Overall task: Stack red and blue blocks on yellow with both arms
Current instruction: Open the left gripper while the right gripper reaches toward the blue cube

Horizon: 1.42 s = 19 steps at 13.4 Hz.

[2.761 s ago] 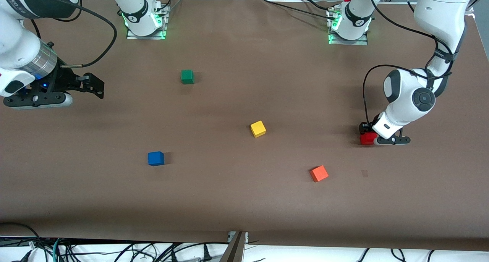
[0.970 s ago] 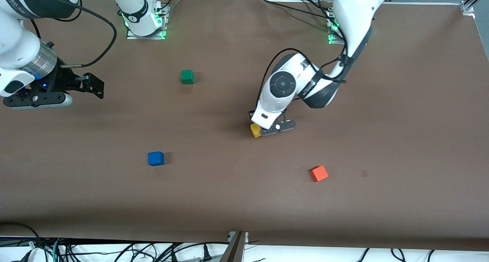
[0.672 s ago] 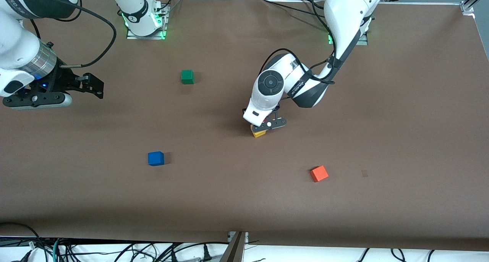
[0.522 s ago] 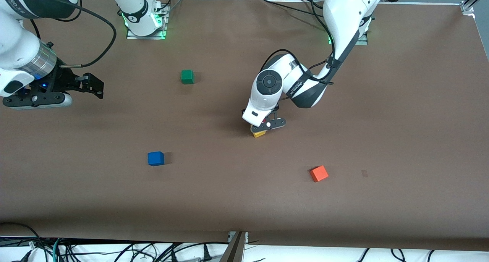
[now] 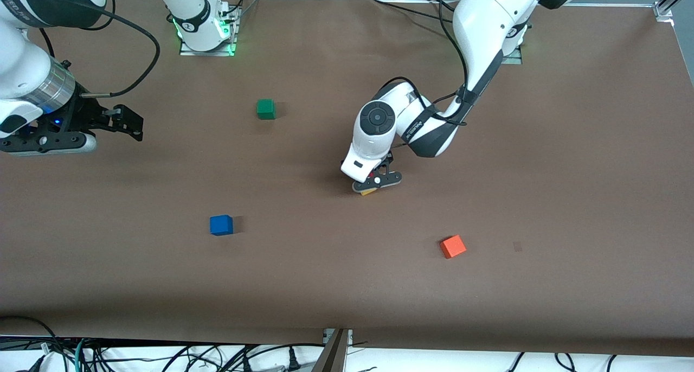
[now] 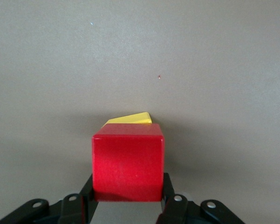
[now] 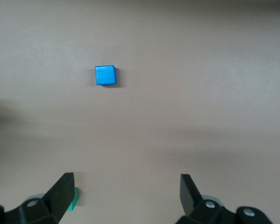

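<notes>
1. The small plain red cube (image 6: 128,161) sits pinched between the fingers of my left gripper (image 6: 127,198), held by two opposite flat faces, directly over the small bright yellow cube (image 6: 129,119). Only a sliver of yellow top shows past the red one in my left wrist view, and a corner of it (image 5: 368,191) peeps out under the gripper (image 5: 376,179) in the front view.
2. I cannot tell whether the red cube is touching the yellow one or hanging just above it.
3. I judge both cubes to be stiff, light and smooth-faced: easy to grip flat on the sides, but a stack of them would topple at a nudge. The yellow cube looks turned a little against the red one, so the faces may not line up squarely.
4. My right gripper (image 7: 126,196) waits with its fingers spread wide and empty, above the table (image 5: 347,285) at the right arm's end.
5. The small plain blue cube (image 5: 221,225) lies alone on the brown table, nearer the front camera than the green cube (image 5: 265,109); I would take it by two opposite side faces.
6. An orange cube (image 5: 452,247) lies apart, toward the left arm's end.
</notes>
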Each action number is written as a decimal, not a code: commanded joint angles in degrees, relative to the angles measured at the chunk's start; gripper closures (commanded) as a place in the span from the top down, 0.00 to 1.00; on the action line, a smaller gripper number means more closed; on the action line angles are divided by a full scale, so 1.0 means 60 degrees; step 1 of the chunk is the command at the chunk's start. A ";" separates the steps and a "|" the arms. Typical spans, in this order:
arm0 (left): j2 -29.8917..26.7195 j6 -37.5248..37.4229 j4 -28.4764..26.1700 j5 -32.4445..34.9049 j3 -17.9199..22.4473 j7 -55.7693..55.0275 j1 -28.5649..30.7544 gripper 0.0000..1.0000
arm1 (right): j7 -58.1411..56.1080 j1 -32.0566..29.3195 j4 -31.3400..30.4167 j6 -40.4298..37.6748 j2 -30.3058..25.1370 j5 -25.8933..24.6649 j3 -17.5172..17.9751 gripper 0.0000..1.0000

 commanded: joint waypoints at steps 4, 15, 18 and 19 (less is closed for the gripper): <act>0.0091 -0.0036 0.0212 0.0315 0.0107 -0.0252 -0.0116 0.74 | 0.0004 -0.0017 -0.0049 0.0059 -0.0022 0.0020 0.0055 1.00; -0.1228 -0.3369 0.2024 0.0358 0.0166 0.2027 0.1655 1.00 | -0.0069 -0.0148 -0.0049 0.1054 0.2378 0.0224 0.0026 1.00; -0.1605 -0.4587 0.2656 0.0199 0.0254 0.3786 0.2488 1.00 | -0.0098 -0.0208 -0.0034 0.2264 0.3387 0.0649 0.0026 1.00; -0.1710 -0.5070 0.2803 0.0096 0.0152 0.4255 0.2956 1.00 | -0.0113 -0.0193 -0.0034 0.2938 0.4044 0.0636 0.0026 1.00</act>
